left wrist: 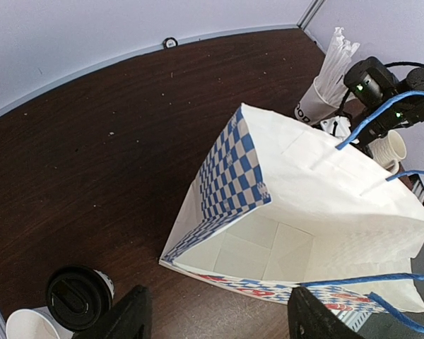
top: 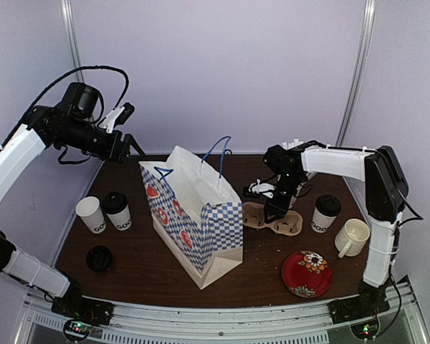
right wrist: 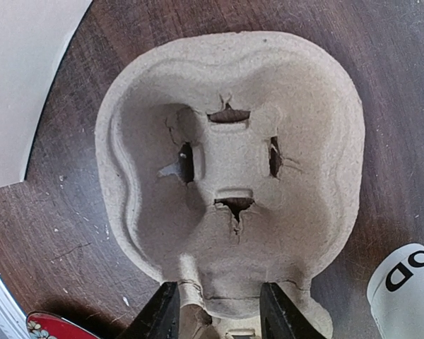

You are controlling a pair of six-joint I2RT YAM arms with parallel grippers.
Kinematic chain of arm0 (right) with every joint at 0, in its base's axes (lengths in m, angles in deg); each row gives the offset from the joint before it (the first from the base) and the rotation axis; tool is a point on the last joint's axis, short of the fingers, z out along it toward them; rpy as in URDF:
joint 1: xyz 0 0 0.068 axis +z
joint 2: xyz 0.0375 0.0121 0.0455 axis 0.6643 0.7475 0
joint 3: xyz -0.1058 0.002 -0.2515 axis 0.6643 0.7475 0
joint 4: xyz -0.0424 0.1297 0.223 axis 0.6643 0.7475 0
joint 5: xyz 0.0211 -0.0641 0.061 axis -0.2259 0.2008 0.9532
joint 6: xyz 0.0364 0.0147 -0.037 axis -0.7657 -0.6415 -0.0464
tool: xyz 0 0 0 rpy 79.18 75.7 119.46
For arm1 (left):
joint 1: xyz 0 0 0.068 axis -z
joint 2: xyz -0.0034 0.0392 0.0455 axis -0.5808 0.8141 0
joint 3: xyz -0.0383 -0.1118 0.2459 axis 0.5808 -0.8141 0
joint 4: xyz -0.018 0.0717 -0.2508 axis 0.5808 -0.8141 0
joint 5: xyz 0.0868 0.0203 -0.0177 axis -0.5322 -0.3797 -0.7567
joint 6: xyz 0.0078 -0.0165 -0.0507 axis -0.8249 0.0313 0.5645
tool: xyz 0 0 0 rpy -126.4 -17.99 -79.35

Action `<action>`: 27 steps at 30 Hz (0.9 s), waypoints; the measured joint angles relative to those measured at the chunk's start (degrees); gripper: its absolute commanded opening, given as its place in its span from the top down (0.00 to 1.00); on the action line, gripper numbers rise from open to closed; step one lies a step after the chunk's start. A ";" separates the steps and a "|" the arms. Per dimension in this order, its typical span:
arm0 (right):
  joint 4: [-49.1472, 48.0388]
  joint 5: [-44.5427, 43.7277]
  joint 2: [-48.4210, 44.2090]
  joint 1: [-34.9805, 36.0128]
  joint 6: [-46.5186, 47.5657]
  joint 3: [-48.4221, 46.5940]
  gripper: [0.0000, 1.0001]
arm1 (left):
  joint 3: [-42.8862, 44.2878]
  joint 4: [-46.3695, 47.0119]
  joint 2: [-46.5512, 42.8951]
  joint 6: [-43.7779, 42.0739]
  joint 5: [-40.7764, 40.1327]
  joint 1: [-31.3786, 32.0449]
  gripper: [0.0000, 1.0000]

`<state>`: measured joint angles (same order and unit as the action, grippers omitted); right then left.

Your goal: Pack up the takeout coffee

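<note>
Two takeout coffee cups stand at the left: a lidless one (top: 92, 213) (left wrist: 32, 326) and a black-lidded one (top: 117, 210) (left wrist: 78, 296). A third, lidded, (top: 325, 213) (right wrist: 406, 289) stands at the right. The blue-checked paper bag (top: 193, 215) (left wrist: 304, 183) stands open in the middle with nothing inside. My left gripper (top: 134, 147) (left wrist: 215, 318) hangs open above the bag's left side, holding nothing. My right gripper (top: 274, 209) (right wrist: 219, 314) is down on the pulp cup carrier (top: 272, 218) (right wrist: 233, 162). Its fingers press both sides of the carrier's narrow waist, and the carrier lies flat on the table.
A loose black lid (top: 99, 258) lies at the front left. A cream mug (top: 351, 236) and a red flowered plate (top: 307, 273) (right wrist: 49, 326) sit at the front right. A cup of white stirrers (left wrist: 325, 92) stands behind the bag near the right arm.
</note>
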<state>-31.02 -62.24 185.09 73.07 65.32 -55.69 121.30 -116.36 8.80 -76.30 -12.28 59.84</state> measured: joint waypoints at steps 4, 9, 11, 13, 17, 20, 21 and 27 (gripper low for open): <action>-0.33 -0.35 -0.28 0.09 0.02 0.02 0.56 | 0.00 0.00 0.00 0.00 0.00 0.00 0.31; -0.83 -1.09 -0.37 0.09 0.26 0.02 0.49 | 0.00 0.00 0.00 0.02 0.02 0.00 0.31; -0.96 -1.25 -0.37 0.09 0.26 0.02 0.49 | 0.00 0.00 0.00 0.02 0.02 0.00 0.31; -1.03 -1.38 -0.37 0.09 0.24 0.02 0.49 | 0.00 0.00 0.00 0.02 0.02 0.00 0.31; -1.07 -1.44 -0.33 0.09 0.24 0.02 0.50 | 0.00 0.00 0.00 0.02 0.02 0.00 0.31; -1.09 -1.44 -0.24 0.09 0.24 0.02 0.51 | 0.00 0.00 0.00 0.02 0.07 0.00 0.31; -1.09 -1.44 -0.20 0.09 0.24 0.02 0.51 | 0.00 0.00 0.00 0.02 0.09 0.00 0.31; -1.22 -1.95 0.15 0.09 0.26 0.28 0.51 | -0.02 0.00 0.00 0.04 0.17 0.00 0.31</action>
<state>-32.24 -64.18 185.24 73.16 65.58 -55.40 121.28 -116.36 8.80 -76.25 -12.10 59.84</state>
